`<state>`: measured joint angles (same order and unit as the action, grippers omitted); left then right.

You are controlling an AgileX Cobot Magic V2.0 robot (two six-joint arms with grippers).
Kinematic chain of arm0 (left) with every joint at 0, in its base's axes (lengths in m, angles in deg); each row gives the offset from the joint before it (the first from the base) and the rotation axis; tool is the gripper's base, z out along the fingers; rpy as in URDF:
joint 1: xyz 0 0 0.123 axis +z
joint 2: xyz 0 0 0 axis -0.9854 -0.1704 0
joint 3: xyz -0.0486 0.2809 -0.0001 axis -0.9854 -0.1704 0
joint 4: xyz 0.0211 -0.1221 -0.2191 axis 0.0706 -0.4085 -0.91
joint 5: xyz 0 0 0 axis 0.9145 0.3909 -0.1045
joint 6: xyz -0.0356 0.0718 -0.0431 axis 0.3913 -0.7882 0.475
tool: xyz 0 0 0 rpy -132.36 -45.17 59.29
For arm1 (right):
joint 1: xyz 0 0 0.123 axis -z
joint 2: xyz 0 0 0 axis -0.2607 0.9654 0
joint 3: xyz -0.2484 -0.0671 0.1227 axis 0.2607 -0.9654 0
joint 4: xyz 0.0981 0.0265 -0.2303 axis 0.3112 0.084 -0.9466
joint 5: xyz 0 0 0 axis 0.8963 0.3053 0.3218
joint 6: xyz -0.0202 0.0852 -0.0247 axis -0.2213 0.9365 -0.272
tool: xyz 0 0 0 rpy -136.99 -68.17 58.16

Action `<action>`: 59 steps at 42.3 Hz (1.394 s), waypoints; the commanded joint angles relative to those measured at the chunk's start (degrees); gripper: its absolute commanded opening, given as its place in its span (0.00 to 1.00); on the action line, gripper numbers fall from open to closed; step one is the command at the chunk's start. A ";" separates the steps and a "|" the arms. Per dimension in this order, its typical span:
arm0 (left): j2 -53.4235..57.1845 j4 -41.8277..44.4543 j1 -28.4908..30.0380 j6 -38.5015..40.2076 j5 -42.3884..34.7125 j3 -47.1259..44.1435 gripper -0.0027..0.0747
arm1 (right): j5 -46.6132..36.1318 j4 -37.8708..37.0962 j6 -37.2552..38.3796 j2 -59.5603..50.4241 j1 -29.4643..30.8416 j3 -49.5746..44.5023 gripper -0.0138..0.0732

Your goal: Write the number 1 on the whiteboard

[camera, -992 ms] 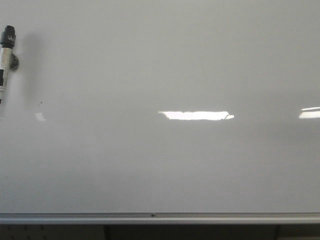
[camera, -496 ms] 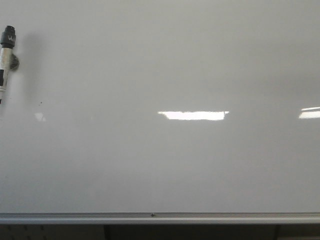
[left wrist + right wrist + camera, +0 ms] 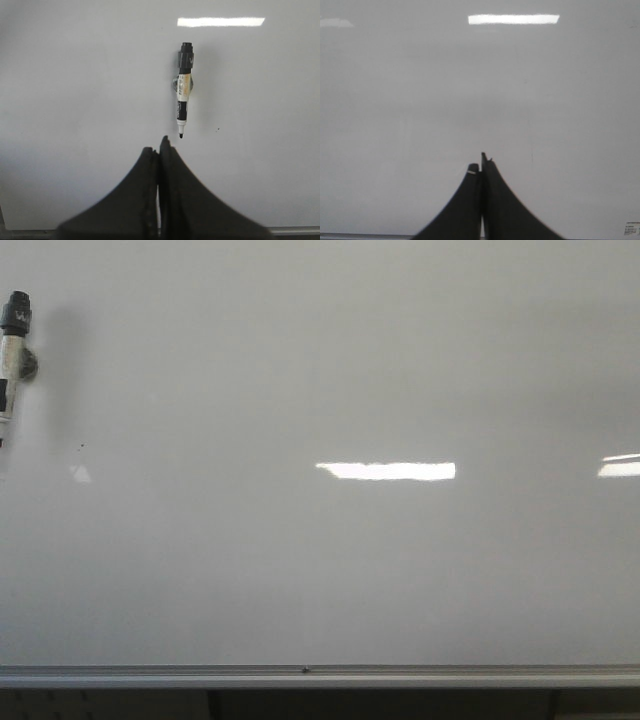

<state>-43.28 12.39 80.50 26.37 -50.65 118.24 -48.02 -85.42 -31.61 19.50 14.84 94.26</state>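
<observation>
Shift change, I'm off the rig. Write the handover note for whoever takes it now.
Left gripper: shut, empty, facing the marker.
Right gripper: shut, empty, facing bare board.
Whiteboard: no writing on it; only light reflections and a tiny dark speck. Silver rail along its lower edge.
Marker: uncapped, tip down, stuck on the board at its far left in the front view.
Done: nothing visible yet.
Left: open the left gripper, take the marker, write the 1.

right gripper (image 3: pixel 481 167) – black fingers pressed together, nothing between | whiteboard (image 3: pixel 420 100) – pale, glossy, unmarked | bright light reflection (image 3: pixel 513 19) | small label (image 3: pixel 631 228) at corner
</observation>
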 commanded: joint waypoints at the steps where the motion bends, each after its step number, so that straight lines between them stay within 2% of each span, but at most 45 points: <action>1: -1.64 -0.83 -0.49 -0.01 -3.49 1.46 0.01 | -2.48 -0.58 -0.04 1.68 0.30 2.04 0.06; 8: -3.56 -0.73 -0.49 -0.01 -3.35 1.46 0.01 | -0.02 -1.53 -0.04 3.01 0.30 2.04 0.08; 11: -4.46 -0.60 -0.49 -0.01 -2.96 1.46 0.02 | 0.30 -1.67 -0.04 3.65 0.30 2.04 0.14; 13: -5.03 -0.47 -0.49 -0.01 -2.68 1.46 0.06 | 0.30 -1.67 -0.04 3.96 0.30 2.04 0.23; 15: -5.53 -0.47 -0.49 -0.01 -2.59 1.46 0.12 | 0.42 -1.67 -0.04 3.96 0.30 2.04 0.33; 20: -6.57 -0.47 -0.49 -0.01 -2.59 1.46 0.41 | 0.42 -1.67 -0.04 3.96 0.30 2.04 0.62; 24: -6.81 -0.47 -0.49 -0.01 -2.71 1.46 0.60 | 0.42 -1.67 -0.04 3.96 0.30 2.04 0.74; 28: -7.61 -0.47 -0.49 -0.01 -3.48 1.46 0.65 | 0.42 -1.67 -0.04 3.96 0.30 2.04 0.75; 33: -9.97 -0.77 -1.20 -0.01 -3.47 2.78 0.65 | 0.36 -1.67 -0.04 3.96 0.30 2.04 0.75; 43: -18.96 0.30 -6.22 -0.01 0.09 6.92 0.65 | 0.17 -1.67 -0.04 3.96 0.30 2.04 0.75; 59: -35.06 -0.51 -5.91 -0.01 -1.50 14.62 0.65 | 0.13 -1.67 -0.04 3.96 0.30 2.04 0.75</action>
<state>-76.39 12.63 74.79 26.37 -48.03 129.44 -44.04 -86.50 -31.51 23.43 14.84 94.26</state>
